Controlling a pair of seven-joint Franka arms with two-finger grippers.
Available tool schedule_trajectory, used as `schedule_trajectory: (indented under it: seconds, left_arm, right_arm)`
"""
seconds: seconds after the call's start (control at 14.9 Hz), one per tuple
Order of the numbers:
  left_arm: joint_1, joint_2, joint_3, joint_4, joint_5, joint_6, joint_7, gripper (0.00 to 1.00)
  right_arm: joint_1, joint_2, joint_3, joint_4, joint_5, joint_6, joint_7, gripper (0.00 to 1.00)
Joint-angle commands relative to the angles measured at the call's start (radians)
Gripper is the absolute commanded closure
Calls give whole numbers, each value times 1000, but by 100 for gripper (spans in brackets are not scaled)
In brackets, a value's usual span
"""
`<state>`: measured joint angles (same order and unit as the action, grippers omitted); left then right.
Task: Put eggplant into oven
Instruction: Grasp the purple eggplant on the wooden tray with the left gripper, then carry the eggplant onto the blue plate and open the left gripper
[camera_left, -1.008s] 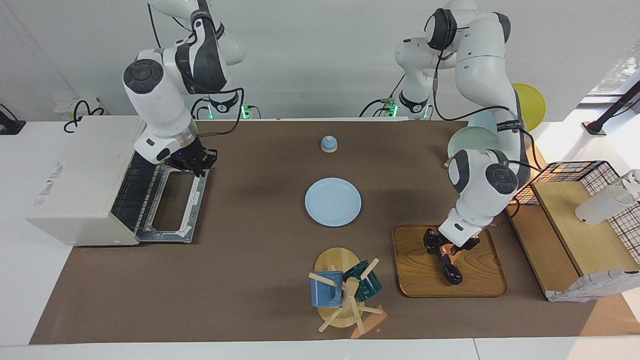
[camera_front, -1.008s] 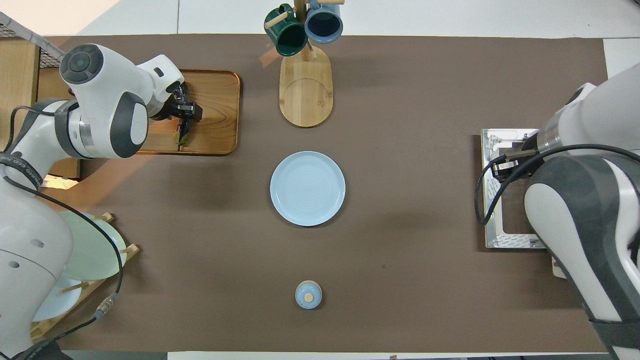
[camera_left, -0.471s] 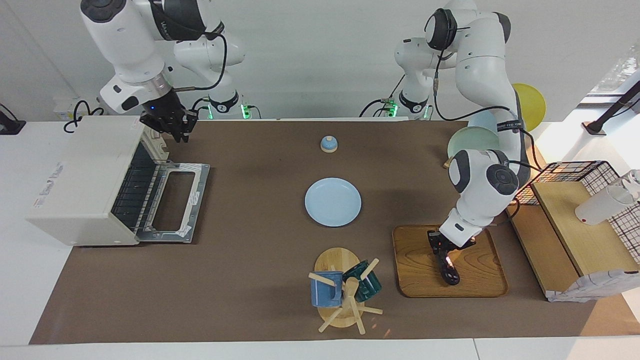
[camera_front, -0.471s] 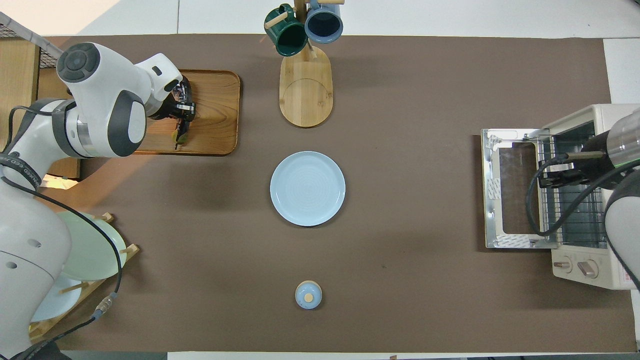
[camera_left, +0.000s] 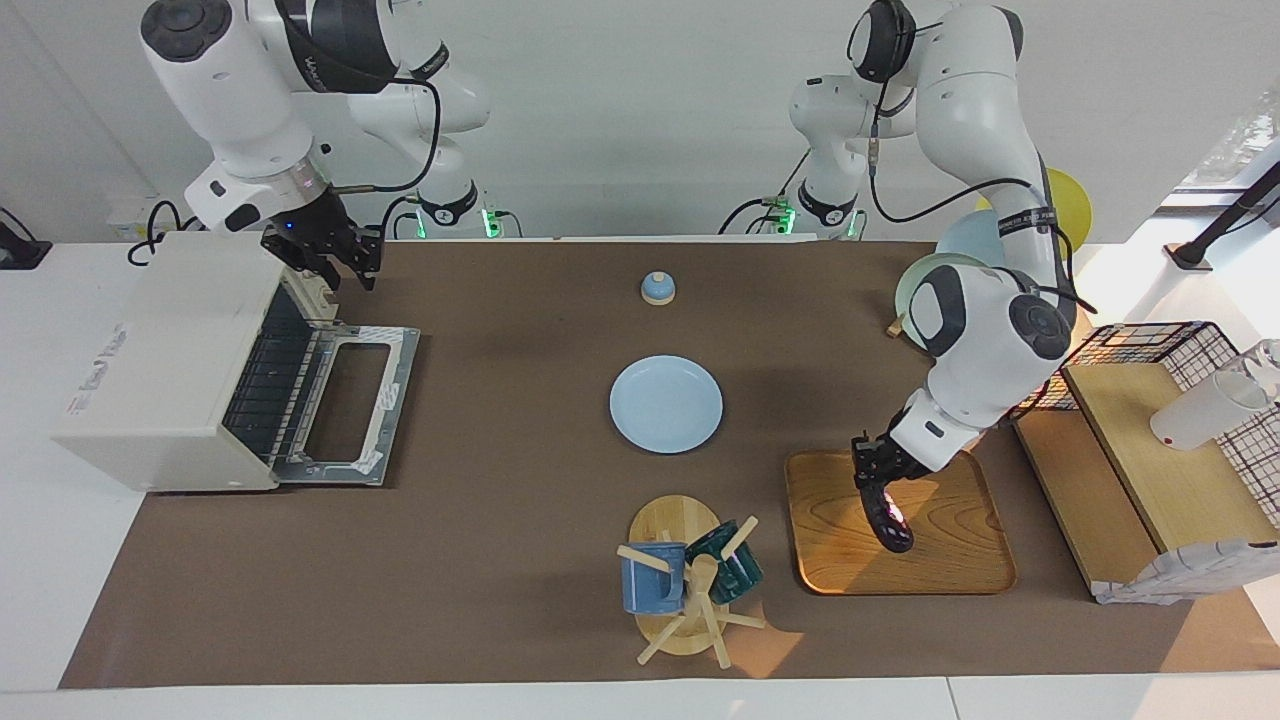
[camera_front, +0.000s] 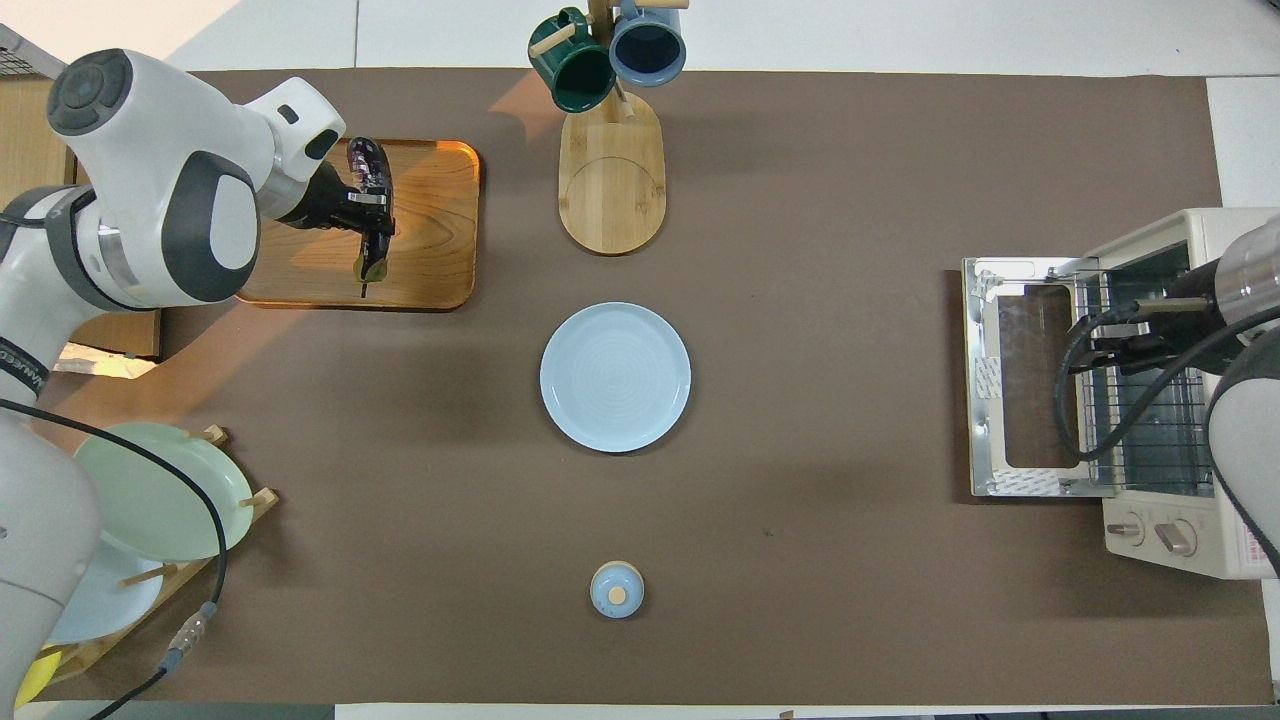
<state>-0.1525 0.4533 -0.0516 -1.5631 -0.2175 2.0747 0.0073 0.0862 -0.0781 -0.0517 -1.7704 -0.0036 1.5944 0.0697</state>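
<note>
The eggplant (camera_left: 891, 524) is dark purple and glossy. My left gripper (camera_left: 872, 478) is shut on its stem half and holds it tilted, clear above the wooden tray (camera_left: 830, 540). In the overhead view the eggplant (camera_front: 366, 165) lies across the left gripper (camera_front: 372, 222) over the tray (camera_front: 430, 240). The cream-white oven (camera_left: 160, 350) stands at the right arm's end of the table, its glass door (camera_left: 350, 400) folded down flat and its wire rack (camera_front: 1150, 420) showing. My right gripper (camera_left: 335, 262) is open and empty, raised over the middle of the oven's open front.
A light blue plate (camera_left: 665, 403) lies mid-table. A mug tree (camera_left: 690, 580) with two mugs stands on a wooden board beside the tray. A small blue bell (camera_left: 657, 288) sits nearer to the robots. A dish rack (camera_front: 150, 500) and a wire shelf (camera_left: 1150, 400) are at the left arm's end.
My left gripper closed on the eggplant and lifted it off the tray. My right gripper let go of the opened oven door and rose over the middle of the oven's open front.
</note>
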Motion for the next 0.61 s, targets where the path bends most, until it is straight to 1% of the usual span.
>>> schedule_trajectory:
  seconds: [0.0, 0.13, 0.34, 0.4, 0.54]
  left_arm:
    - [-70, -79, 10, -23, -23, -86, -91, 100]
    - [-140, -102, 12, -38, -23, -94, -179, 100]
    - [-214, -110, 10, -51, -23, -85, -262, 100]
    - [-237, -119, 10, -70, -23, -73, -285, 100]
    - [-298, -146, 12, -144, -25, -1, -334, 100]
  right_arm:
    - [-8, -2, 7, 0, 24, 7, 4, 0]
    - [-8, -2, 7, 0, 21, 15, 1, 0]
    - [-19, -14, 6, -20, 20, 5, -8, 0]
    - [-20, -14, 6, -20, 20, 7, -24, 0]
    - [-8, -14, 7, -14, 19, 2, -39, 0]
